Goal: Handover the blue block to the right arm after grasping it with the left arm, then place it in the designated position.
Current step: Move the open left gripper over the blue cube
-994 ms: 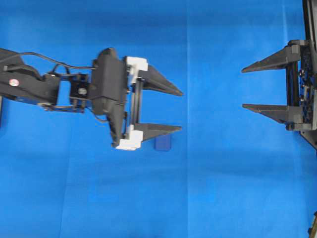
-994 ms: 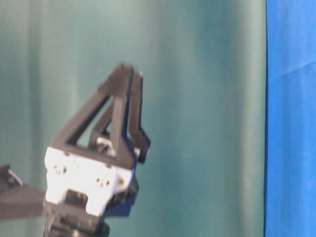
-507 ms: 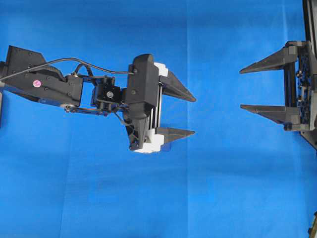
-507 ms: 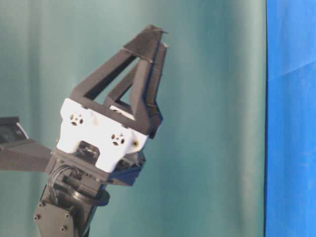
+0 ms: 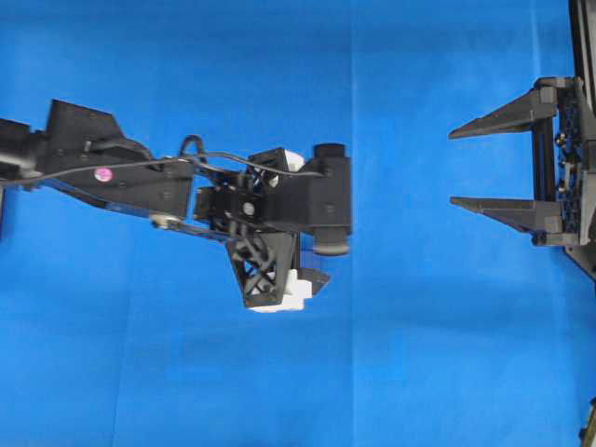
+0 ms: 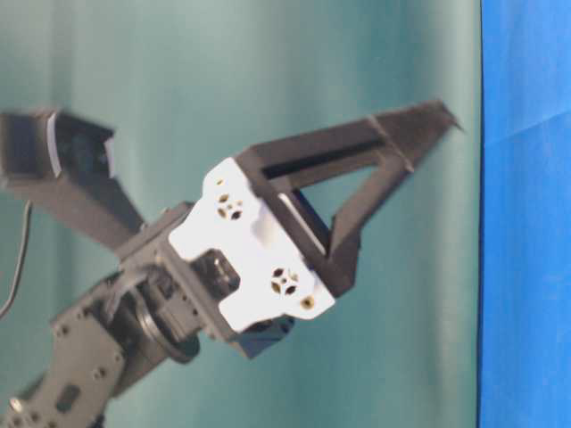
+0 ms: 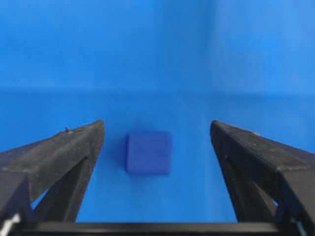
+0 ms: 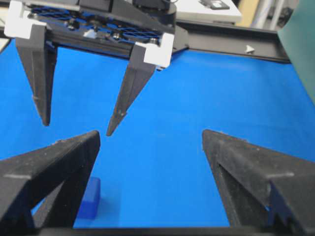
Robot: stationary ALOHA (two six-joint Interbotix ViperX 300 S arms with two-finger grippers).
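Left gripper (image 7: 157, 147) spread wide, pitched down over blue block (image 7: 148, 152).
Descend straight, keep block centred, then close squarely.

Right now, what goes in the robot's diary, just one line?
left gripper: open, above blue block | block: on blue cloth, ungrasped | right gripper: open, apart

the blue block (image 7: 148, 152) lies on the cloth (image 7: 157, 59) between the left tool's (image 7: 156, 147) fingers.

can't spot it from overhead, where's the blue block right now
In the left wrist view the blue block lies on the blue cloth between the open left hand's fingers, nearer the left one, untouched; overhead that hand hides part of it.
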